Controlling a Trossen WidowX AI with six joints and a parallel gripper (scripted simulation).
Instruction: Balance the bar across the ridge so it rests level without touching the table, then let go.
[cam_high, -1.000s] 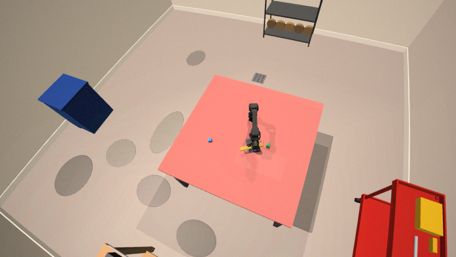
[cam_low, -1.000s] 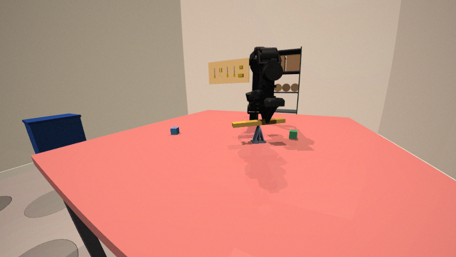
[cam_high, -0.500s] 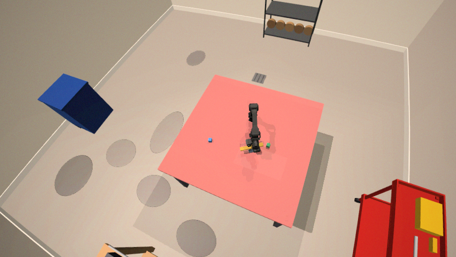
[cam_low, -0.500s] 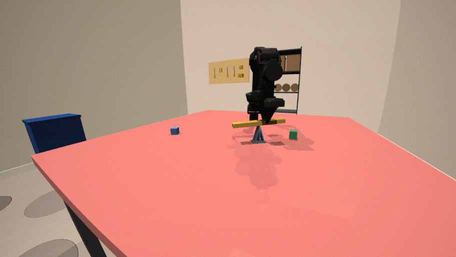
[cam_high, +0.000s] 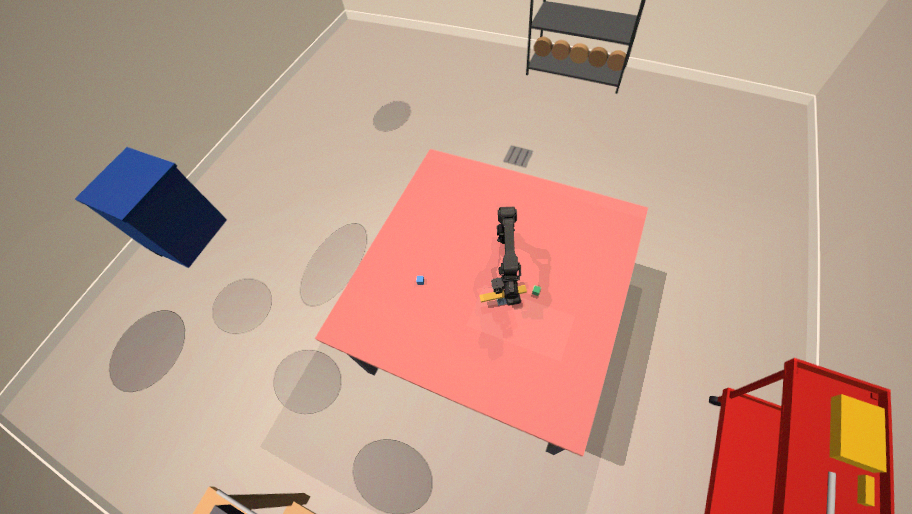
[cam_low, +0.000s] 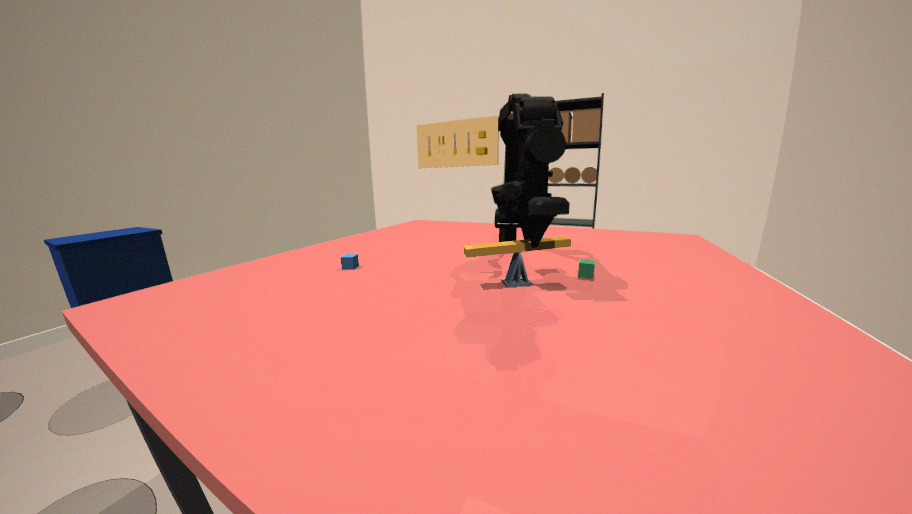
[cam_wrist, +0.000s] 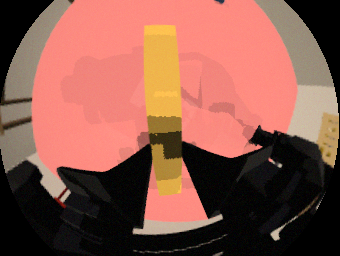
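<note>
The yellow bar (cam_high: 490, 297) (cam_low: 491, 249) (cam_wrist: 162, 65) is above the table, nearly level, its left end slightly lower in the exterior view. My gripper (cam_low: 536, 243) (cam_wrist: 166, 146) is shut on the bar, right of its middle in the exterior view. The blue-grey ridge (cam_low: 516, 271) stands on the red table (cam_high: 408, 223) (cam_low: 319, 357) under the bar, a little left of my fingers. Its top is at the bar's underside; whether they touch I cannot tell. In the wrist view the bar hides the ridge.
A green cube (cam_high: 536, 290) (cam_low: 586, 268) sits on the table close to the bar's right end. A blue cube (cam_high: 420, 280) (cam_low: 349, 261) sits farther off to the left. A blue bin (cam_high: 153, 197) (cam_low: 114, 268) and a red cart (cam_high: 753, 446) stand off the table.
</note>
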